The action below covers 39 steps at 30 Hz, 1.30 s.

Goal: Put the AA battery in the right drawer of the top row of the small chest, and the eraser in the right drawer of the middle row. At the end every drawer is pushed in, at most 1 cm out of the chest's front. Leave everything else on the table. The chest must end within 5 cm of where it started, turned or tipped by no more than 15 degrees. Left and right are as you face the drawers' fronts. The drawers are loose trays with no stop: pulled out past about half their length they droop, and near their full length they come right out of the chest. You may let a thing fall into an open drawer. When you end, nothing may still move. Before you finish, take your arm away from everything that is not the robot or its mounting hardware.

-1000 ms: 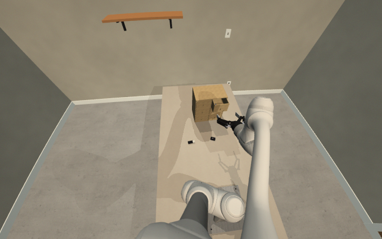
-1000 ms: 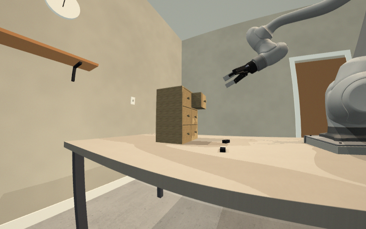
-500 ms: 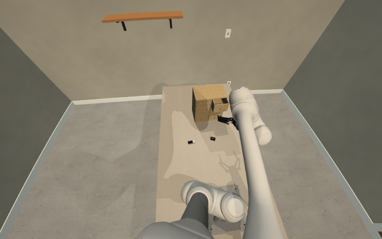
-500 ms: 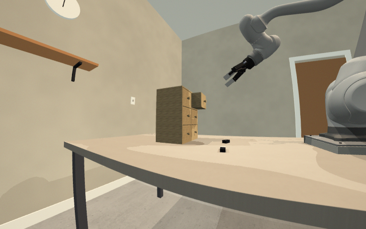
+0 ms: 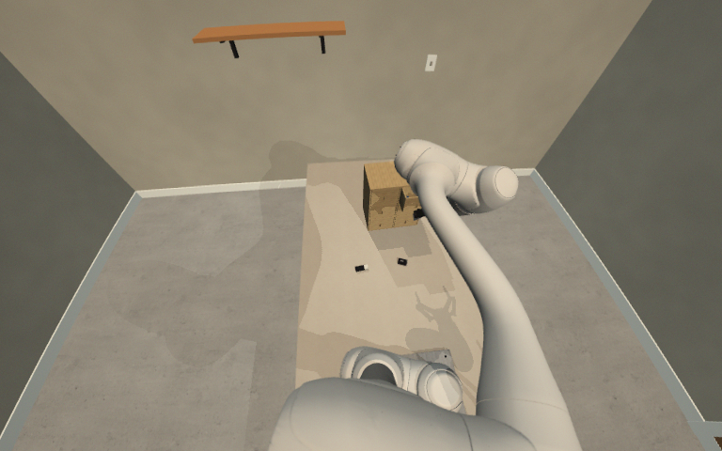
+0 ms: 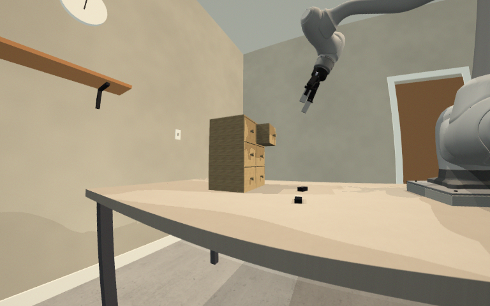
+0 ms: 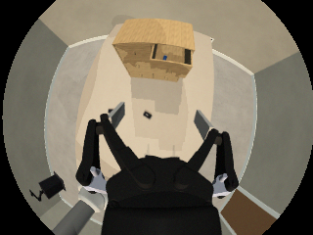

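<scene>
The small wooden chest (image 5: 379,188) (image 6: 226,153) (image 7: 147,35) stands at the far end of the table. Its top-row right drawer (image 5: 410,198) (image 6: 266,134) (image 7: 175,59) is pulled well out; the other drawers sit in. A small blue thing (image 7: 166,58) lies inside the open drawer. Two small dark objects lie on the table in front of the chest: one black with a pale end (image 5: 360,268) (image 6: 298,199), one all black (image 5: 401,260) (image 6: 302,188) (image 7: 148,116). I cannot tell which is the eraser. My gripper (image 6: 304,102) (image 7: 160,112) is open and empty, high above the table, in front of and above the open drawer.
The arm's base (image 6: 464,189) is bolted at the near end of the table (image 6: 354,227). The arm's long link (image 5: 465,262) runs over the table's right side. A wall shelf (image 5: 269,31) hangs behind the chest.
</scene>
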### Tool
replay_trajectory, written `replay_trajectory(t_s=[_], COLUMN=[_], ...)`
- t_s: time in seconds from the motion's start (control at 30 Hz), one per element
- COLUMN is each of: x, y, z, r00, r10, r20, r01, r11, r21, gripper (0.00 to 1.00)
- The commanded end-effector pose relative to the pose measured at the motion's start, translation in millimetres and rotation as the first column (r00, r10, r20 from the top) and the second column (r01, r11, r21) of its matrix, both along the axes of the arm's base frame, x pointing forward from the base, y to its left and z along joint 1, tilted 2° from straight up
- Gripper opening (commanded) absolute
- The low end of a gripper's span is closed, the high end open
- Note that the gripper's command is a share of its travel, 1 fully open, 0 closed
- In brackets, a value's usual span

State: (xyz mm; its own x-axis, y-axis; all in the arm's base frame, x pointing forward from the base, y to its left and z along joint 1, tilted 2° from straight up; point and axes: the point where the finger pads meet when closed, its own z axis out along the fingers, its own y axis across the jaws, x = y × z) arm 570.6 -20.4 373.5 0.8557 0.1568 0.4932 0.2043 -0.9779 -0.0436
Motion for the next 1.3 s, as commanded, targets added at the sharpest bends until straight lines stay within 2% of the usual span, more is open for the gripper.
replay_trajectory(t_s=[0.0,0.03,0.17,0.4,0.67,1.2,1.27], x=[2.7,2.7,2.6,2.6,2.6,2.6,-3.9], y=[9.1,9.0,8.9,8.8,8.8,8.8,5.0], z=[3.3,4.3,7.7,11.2,12.1,12.2,11.2], r00=[0.981,0.967,0.937,0.895,0.883,0.882,0.882], r10=[-0.022,-0.026,-0.029,-0.034,-0.036,-0.036,-0.036], r20=[-0.192,-0.252,-0.349,-0.444,-0.468,-0.469,-0.469], r01=[0.012,0.009,-0.001,-0.014,-0.018,-0.018,-0.018], r11=[0.999,0.998,0.996,0.994,0.994,0.994,0.994], r21=[-0.053,-0.068,-0.087,-0.105,-0.109,-0.109,-0.109], gripper=[1.0,1.0,1.0,1.0,1.0,1.0,1.0])
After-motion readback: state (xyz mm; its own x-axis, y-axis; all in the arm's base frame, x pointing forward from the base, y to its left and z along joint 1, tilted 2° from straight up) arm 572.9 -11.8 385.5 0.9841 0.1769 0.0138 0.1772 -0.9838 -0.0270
